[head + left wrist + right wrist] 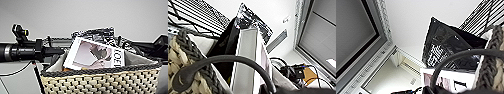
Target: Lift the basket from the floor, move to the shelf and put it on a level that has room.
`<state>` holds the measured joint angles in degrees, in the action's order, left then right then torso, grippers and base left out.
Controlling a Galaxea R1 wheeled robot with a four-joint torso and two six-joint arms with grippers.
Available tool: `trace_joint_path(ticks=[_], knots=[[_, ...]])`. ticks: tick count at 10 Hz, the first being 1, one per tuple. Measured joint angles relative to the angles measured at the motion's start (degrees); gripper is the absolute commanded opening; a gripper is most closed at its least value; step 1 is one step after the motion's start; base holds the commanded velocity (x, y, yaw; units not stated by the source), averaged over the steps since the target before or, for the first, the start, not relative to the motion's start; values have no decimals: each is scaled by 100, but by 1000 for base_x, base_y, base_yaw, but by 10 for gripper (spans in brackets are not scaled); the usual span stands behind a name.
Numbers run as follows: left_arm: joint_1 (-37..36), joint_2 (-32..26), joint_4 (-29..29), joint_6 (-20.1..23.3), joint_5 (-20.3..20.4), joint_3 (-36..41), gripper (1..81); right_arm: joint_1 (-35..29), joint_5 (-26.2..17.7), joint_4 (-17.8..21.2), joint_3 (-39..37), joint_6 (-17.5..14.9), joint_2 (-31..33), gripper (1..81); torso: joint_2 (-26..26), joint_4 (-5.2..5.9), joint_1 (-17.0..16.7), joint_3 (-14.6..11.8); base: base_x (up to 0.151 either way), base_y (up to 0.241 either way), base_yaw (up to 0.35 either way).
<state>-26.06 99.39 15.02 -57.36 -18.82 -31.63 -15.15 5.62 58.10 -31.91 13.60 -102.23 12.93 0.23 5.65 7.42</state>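
The cream woven basket (105,81) with its dark rim hangs high and close in the head view, level between my two arms. My left gripper (58,52) is at its left end and my right gripper (148,48) at its right end, each shut on a dark loop handle (225,60) (456,56). Black wire grid of the shelf (195,15) (483,17) lies just beyond the basket; I cannot tell which level it is. The floor is hidden behind the basket.
A white magazine (95,56) and a black printed bag (100,33) stand up out of the basket. A plain grey wall (87,15) lies ahead. The wrist views look up at a white ceiling (411,22) with framed panels (353,32).
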Motion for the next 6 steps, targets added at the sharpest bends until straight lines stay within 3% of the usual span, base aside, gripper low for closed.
trace_joint_path(ticks=[6], knots=[[-729,293,429,-173,-313,-485,10,-714,-485,496,-468,4,-205,10,0,0,0,0,0,0,0]])
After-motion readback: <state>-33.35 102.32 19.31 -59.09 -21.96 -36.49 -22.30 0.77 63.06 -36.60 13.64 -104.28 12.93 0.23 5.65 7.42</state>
